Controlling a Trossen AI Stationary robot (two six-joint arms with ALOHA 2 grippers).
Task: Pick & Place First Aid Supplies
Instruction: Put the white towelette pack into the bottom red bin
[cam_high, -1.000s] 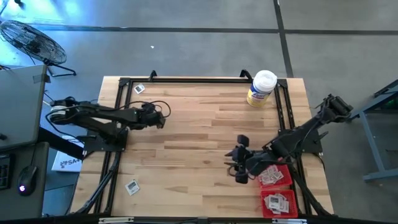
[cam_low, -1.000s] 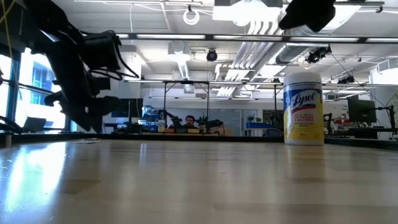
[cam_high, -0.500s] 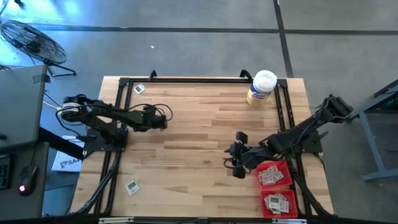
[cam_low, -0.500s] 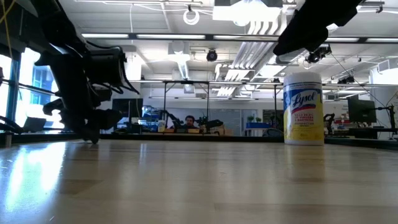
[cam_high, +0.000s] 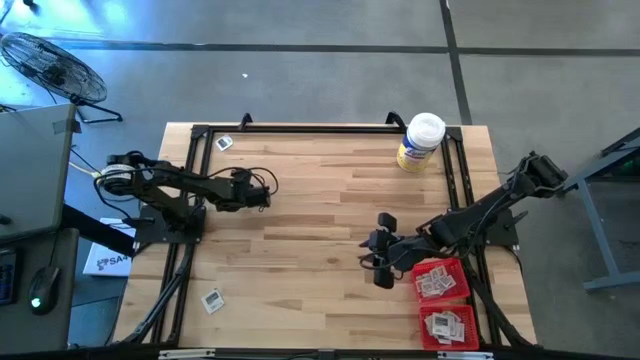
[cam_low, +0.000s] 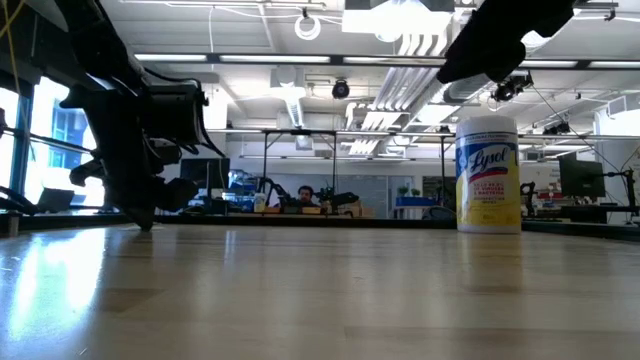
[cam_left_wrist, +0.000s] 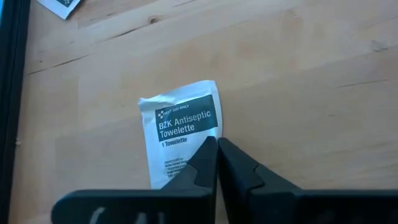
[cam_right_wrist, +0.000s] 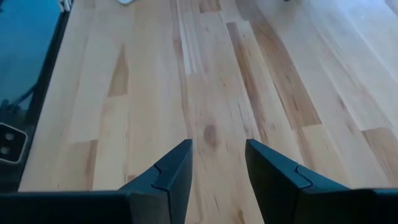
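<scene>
A white towelette packet (cam_left_wrist: 179, 134) with a dark printed band lies flat on the wooden table (cam_high: 320, 200). My left gripper (cam_left_wrist: 217, 142) is down on it, shut, toward the table's left side (cam_high: 262, 200). In the high view the gripper hides the packet. In the low view its tip (cam_low: 148, 224) reaches the table top. My right gripper (cam_high: 378, 262) hovers open over bare wood (cam_right_wrist: 217, 155), beside two red trays (cam_high: 462, 268) that hold several packets. Loose packets lie at the far left corner (cam_high: 224, 142) and near the left front (cam_high: 212, 299). My left gripper's shut fingertips (cam_left_wrist: 208, 149) meet over one long edge of the packet (cam_left_wrist: 213, 127), near its middle. They slant down from the table's left side. The tips hide the contact, so whether the edge lies between them cannot be told. The packet lies flat on the table.
A yellowish jar with a white lid (cam_high: 420, 142) stands at the far right, and also shows in the low view (cam_low: 488, 175). A black frame (cam_high: 300, 130) runs along the table's edges. Bare wood lies between the two arms.
My left gripper has come down from above the table until its tip reaches the table top. Its fingers have come together there.
</scene>
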